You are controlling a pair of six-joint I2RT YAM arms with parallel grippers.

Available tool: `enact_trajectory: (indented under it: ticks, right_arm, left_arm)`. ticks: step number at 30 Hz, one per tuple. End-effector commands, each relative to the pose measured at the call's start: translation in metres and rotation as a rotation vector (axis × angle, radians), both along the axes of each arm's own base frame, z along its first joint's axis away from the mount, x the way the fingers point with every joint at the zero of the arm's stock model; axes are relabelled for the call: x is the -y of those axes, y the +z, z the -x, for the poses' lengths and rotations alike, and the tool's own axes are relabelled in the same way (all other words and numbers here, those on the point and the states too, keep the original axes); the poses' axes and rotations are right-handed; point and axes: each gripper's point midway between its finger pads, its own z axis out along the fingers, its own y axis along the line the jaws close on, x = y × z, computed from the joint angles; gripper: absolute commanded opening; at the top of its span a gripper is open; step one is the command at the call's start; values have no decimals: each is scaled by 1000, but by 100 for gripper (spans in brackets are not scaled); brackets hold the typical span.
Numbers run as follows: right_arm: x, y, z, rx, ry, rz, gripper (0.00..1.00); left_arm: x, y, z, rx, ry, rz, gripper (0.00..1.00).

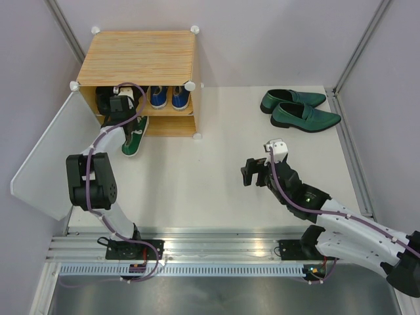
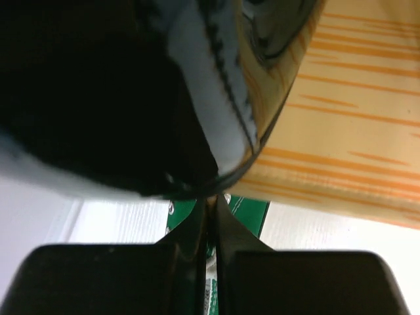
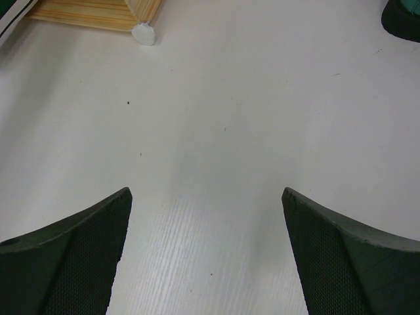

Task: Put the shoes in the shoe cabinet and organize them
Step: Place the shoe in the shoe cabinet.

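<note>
Blue sneakers [image 1: 169,97] and black boots [image 1: 104,98] sit in the shoe cabinet [image 1: 138,58] at eleven o'clock, a green sneaker [image 1: 134,141] and the two-o'clock loafers [image 1: 298,110] remain outside, while the left pincer [image 2: 210,200] is pinched shut against the boots and the right pincer [image 3: 205,197] gapes empty.

Checked my top view and both wrist views: no text, label, brand mark, number or sign can be read on anything.
</note>
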Motion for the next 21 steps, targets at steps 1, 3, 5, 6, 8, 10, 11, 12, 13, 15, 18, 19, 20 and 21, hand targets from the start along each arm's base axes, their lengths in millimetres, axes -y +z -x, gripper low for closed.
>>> enact_trajectory:
  ticks: [1,3,5,6,8,10,11,12,13,15,18,19,20,21]
  right_arm:
    - [-1,12,-7,33,-20,-9,98]
    - [0,11,-8,29,-21,-4,98]
    - [0,9,-8,26,-23,5,98]
    - [-1,9,-9,26,-24,4,98]
    - [-1,9,-10,25,-26,8,98]
    - [0,8,-11,23,-31,13,98]
    - [-1,7,-11,20,-27,16,98]
    - [-1,7,-11,20,-28,16,98]
    - [-1,6,-11,19,-28,19,98]
    - [-1,6,-12,18,-29,21,98]
    - [0,4,-13,16,-29,27,98]
    - [-1,5,-13,15,-30,26,98]
    - [0,5,-13,18,-30,26,98]
    - [0,4,-13,16,-30,28,98]
  left_arm:
    - [-11,39,-33,129,-12,-56,2]
    - [-13,40,-36,133,-12,-51,2]
    - [-16,39,-39,135,-4,-38,2]
    - [-14,39,-41,140,-10,-27,2]
    - [-16,41,-45,147,-5,-17,2]
    - [-14,42,-47,153,-10,-1,2]
    - [-14,45,-49,159,-11,3,2]
    - [-14,45,-51,164,-9,8,2]
    - [-13,45,-52,166,-6,19,2]
    - [-12,44,-56,166,-10,27,2]
    - [-11,35,-58,146,-11,30,5]
    - [-10,33,-57,146,8,56,8]
    - [-10,26,-56,132,11,59,11]
    - [-12,19,-54,113,23,59,18]
